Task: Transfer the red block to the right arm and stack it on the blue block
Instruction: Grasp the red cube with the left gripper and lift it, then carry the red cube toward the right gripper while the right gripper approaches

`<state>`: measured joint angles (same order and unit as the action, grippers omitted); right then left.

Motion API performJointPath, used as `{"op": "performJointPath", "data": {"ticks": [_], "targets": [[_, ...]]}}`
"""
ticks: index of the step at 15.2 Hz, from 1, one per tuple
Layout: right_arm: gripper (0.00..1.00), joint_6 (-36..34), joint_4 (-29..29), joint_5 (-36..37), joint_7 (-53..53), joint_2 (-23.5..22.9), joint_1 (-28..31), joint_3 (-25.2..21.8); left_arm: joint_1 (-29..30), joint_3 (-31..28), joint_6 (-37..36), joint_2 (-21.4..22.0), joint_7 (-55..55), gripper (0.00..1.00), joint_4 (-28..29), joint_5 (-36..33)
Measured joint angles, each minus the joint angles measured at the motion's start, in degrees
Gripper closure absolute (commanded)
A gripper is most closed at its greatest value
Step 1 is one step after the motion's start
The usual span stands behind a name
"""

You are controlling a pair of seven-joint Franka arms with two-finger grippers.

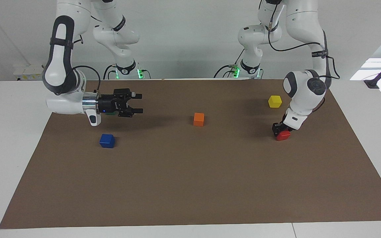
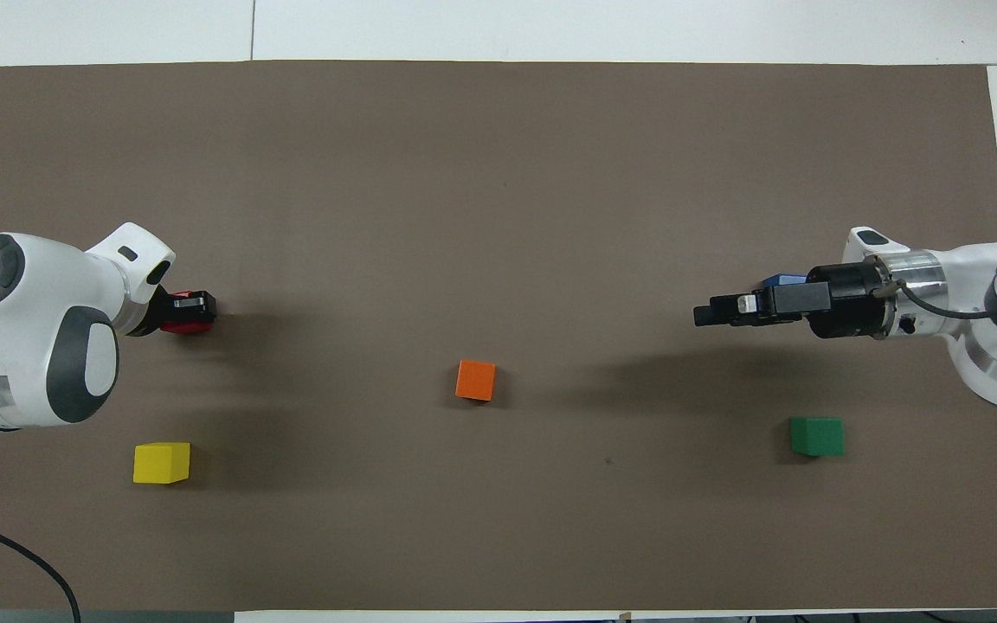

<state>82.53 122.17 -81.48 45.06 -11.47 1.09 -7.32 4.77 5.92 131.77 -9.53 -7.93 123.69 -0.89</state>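
Note:
The red block [image 1: 283, 136] lies on the brown mat toward the left arm's end of the table. My left gripper [image 1: 279, 130] is down on it, right at the mat. In the overhead view the left gripper [image 2: 189, 311] covers most of the red block [image 2: 176, 328]. The blue block [image 1: 107, 140] lies on the mat toward the right arm's end. My right gripper [image 1: 139, 103] is open and empty, held level in the air and pointing toward the table's middle. In the overhead view the right gripper [image 2: 706, 313] hides most of the blue block [image 2: 781, 279].
An orange block [image 1: 198, 119] lies near the mat's middle. A yellow block [image 1: 275, 101] lies nearer to the robots than the red block. A green block [image 2: 817, 435] lies nearer to the robots than the blue block.

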Motion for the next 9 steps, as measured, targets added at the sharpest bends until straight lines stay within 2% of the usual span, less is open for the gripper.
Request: {"op": "performJointPath", "data": {"ticks": [2,5,7,9], "targets": [[0.00,-5.18,-0.04,-6.33,0.98,-2.90,-0.83,0.10,-0.16,0.80,-9.87,0.24,-6.09,1.00,-6.52,1.06],[0.00,-8.86,-0.14,-13.71,1.27,-4.60,-3.53,0.18,-2.24,3.04,-26.71,1.30,-19.00,1.00,-19.01,5.62],[0.00,-11.32,-0.05,-19.16,1.68,-5.04,-6.04,0.23,-3.94,4.92,-33.26,3.35,-30.92,1.00,-24.51,9.79],[0.00,-14.16,0.15,-24.82,3.30,-6.21,-8.92,0.28,-4.56,6.58,-36.53,6.85,-40.96,1.00,-26.48,15.60]]}}
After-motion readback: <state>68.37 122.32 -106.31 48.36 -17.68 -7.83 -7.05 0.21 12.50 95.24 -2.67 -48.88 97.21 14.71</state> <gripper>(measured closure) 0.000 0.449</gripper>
